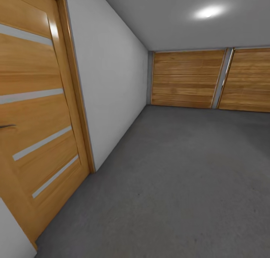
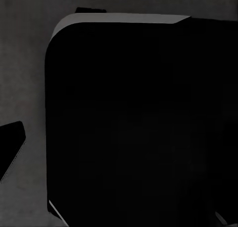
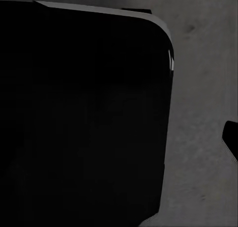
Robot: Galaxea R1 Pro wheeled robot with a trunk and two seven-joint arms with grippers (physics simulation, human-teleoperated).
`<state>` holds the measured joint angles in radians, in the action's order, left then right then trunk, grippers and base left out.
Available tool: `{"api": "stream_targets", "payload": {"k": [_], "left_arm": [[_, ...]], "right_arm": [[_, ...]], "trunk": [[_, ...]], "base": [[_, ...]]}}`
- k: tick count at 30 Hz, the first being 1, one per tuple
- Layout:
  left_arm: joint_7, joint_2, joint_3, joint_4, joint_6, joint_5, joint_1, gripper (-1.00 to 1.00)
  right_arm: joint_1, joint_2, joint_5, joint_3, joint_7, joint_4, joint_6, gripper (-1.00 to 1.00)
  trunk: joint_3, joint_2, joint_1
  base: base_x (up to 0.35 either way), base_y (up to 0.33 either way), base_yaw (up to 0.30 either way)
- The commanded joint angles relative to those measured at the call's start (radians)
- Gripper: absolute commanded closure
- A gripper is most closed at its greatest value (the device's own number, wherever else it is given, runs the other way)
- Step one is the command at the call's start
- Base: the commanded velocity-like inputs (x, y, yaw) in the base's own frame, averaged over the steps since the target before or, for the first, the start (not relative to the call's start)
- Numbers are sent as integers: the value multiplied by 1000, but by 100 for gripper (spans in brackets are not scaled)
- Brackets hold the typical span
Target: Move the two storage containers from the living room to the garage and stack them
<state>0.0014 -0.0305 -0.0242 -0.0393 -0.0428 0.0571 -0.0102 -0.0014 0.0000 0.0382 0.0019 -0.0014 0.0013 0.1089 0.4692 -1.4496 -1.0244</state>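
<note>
Garage, as seen from inside the doorway.

Floor (image 1: 180, 175): rough grey concrete, running back to the far wall.

Side wall (image 1: 112, 81): plain white, on the left.

Door (image 1: 33, 111): light wood with pale horizontal strips, standing close on the left beside that wall.

Garage door (image 1: 185, 79): wood slats, two panels across the far end.

Ceiling light (image 1: 208, 12): one bright patch overhead.

Both wrist views: a big black rounded body (image 2: 139, 123) of the robot over dark grey concrete; the claws' state cannot be told.

The red-orange boxes: their place cannot be told from here.
</note>
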Motion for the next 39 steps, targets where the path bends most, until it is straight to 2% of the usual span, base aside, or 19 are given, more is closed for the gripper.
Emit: {"api": "stream_targets", "payload": {"k": [1, 22, 35, 39], "left_arm": [[0, 0, -2, 1, -3, 6, -1, -100], [0, 0, -2, -1, -5, 7, 0, -100], [7, 0, -4, -1, -5, 7, 0, -100], [7, 0, -5, -2, -6, 7, -1, -100]], "right_arm": [[0, 1, 4, 0, 0, 0, 3, -100], [0, -5, 3, 0, 0, 0, 5, -100], [0, -10, 3, 6, -1, 5, 6, -100], [0, -12, 2, 5, 0, 11, 42, -100]], "trunk": [[1, 0, -1], [1, 0, -1], [1, 0, -1], [1, 0, -1]], "base": [[321, 0, 0], [321, -1, 25], [250, -106, 225], [21, -13, 268]]}}
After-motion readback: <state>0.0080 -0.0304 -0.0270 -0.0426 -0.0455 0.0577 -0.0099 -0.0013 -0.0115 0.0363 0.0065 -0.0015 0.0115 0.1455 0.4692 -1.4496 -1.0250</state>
